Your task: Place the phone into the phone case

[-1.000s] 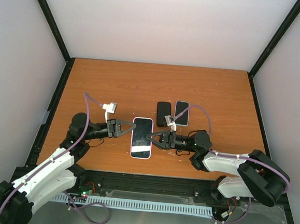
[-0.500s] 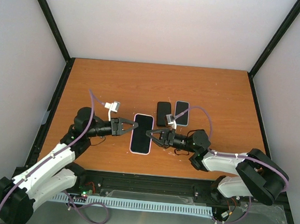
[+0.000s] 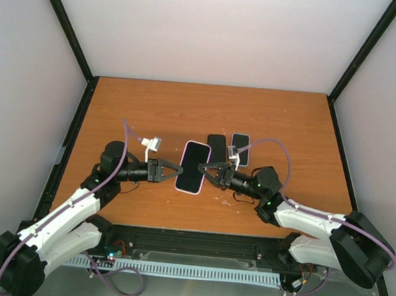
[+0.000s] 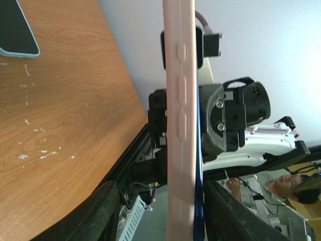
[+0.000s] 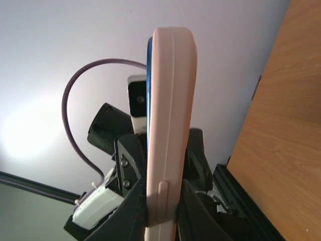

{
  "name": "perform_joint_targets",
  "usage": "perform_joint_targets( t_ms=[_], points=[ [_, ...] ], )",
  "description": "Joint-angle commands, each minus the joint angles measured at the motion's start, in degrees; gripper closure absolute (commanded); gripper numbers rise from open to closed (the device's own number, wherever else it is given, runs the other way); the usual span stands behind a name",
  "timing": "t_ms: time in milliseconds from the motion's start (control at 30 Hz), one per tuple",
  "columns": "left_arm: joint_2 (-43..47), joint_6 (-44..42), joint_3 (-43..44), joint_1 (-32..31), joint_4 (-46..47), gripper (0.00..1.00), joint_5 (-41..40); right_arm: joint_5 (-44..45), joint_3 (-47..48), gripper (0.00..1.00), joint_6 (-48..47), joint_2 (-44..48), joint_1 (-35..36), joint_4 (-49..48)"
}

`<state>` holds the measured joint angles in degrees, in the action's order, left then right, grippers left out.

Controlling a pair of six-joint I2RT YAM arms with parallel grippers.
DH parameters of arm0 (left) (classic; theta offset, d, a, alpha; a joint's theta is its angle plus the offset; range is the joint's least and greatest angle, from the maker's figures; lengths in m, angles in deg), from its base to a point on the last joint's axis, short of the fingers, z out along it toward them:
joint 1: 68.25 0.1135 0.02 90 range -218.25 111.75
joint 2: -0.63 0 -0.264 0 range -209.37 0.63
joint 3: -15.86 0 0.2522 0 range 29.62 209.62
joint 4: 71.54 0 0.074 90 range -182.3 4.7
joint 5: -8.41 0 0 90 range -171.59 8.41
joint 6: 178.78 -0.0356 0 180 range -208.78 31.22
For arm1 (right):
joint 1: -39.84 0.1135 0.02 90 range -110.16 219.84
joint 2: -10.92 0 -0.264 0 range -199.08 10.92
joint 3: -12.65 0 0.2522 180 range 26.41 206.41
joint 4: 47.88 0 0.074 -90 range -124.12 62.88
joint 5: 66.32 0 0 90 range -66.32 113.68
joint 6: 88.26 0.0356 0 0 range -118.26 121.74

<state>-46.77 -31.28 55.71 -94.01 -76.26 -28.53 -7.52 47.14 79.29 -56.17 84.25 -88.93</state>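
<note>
Cased phone (image 3: pixel 192 167) moved back, pinched by right tool (image 3: pixel 202 169), ends cropped

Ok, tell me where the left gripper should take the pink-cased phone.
Pinch the pink-cased phone by its left long edge, mid-length, coming from the left: the right gripper is shut on the opposite edge, and the left gripper's open jaws straddle this one.
</note>
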Motion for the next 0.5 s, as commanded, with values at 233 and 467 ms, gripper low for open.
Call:
perform_joint_targets(
  t_ms=[233,467],
  points=[
    [-1.35,-1.46,0.88,0.18,0.93,0.80,4.06,3.85,5.44,0.92,-5.74,2.91,-0.54,7.63],
    [-3.14,-7.88,5.27,0.18,-10.48,0.99,0.22,5.87,7.21,0.92,-11.05,5.27,-0.54,18.31]
  ],
)
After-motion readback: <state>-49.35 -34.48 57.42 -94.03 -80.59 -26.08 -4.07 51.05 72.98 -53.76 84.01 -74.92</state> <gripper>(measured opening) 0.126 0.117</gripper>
